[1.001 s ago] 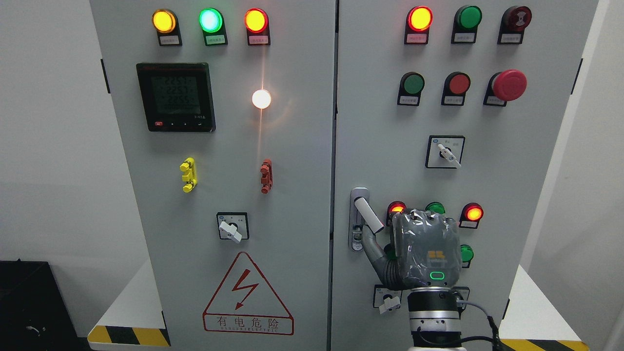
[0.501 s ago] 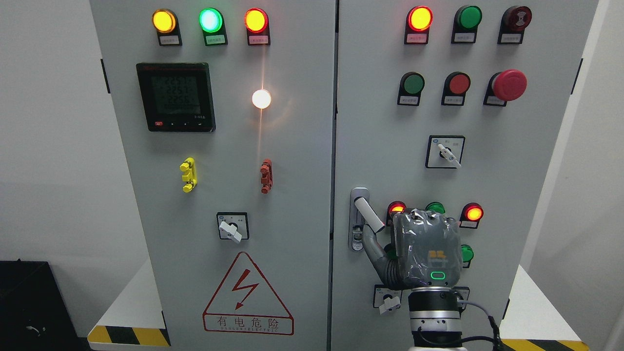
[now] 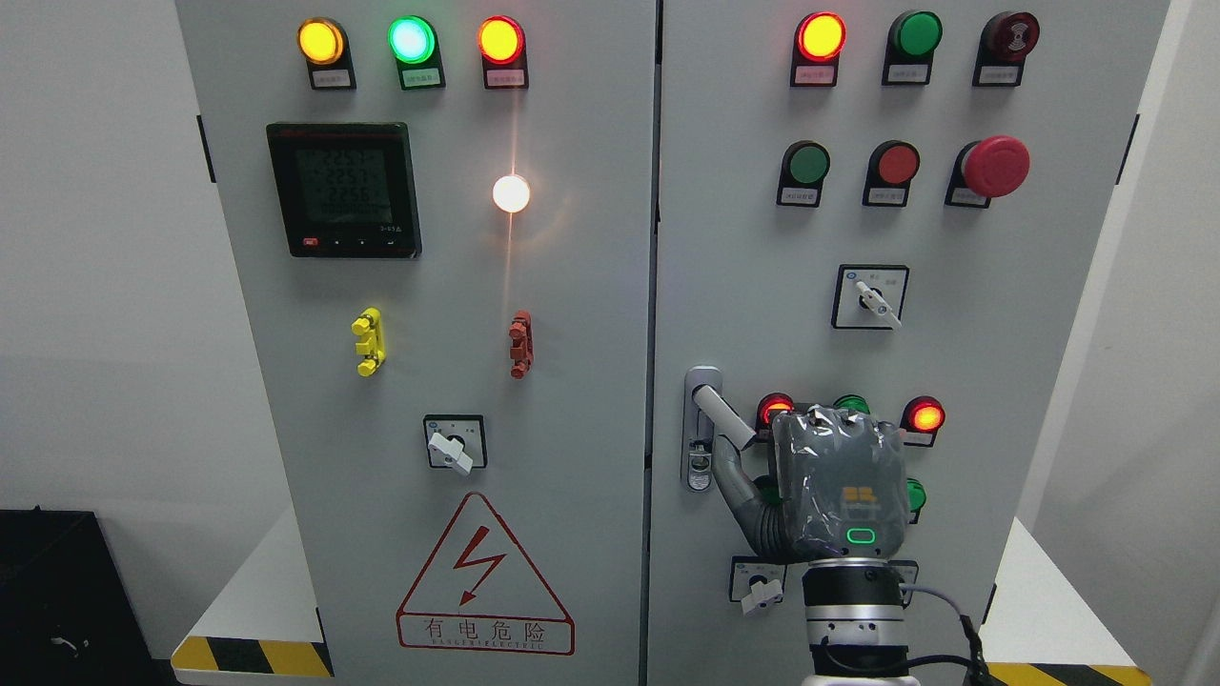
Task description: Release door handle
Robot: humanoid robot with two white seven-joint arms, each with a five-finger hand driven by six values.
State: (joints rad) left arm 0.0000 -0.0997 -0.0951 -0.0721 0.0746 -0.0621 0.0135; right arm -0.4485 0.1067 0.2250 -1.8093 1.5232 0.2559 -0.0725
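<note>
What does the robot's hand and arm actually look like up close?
Only the right hand shows. Its back is a dark grey shell under shiny clear wrap, with a small yellow marking and a glowing green ring. The thumb is ribbed grey rubber. Below sits a silver and black banded wrist, with a grey cable looping out.

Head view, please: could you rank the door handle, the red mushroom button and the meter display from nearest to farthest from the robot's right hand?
1. Door handle, just left of the right hand.
2. Red mushroom button, upper right.
3. Meter display, far upper left.

Grey cabinet [image 3: 572,286] (yellow-black striped base [image 3: 253,657]), red mushroom button [image 3: 996,166], grey hand [image 3: 839,491].
</note>
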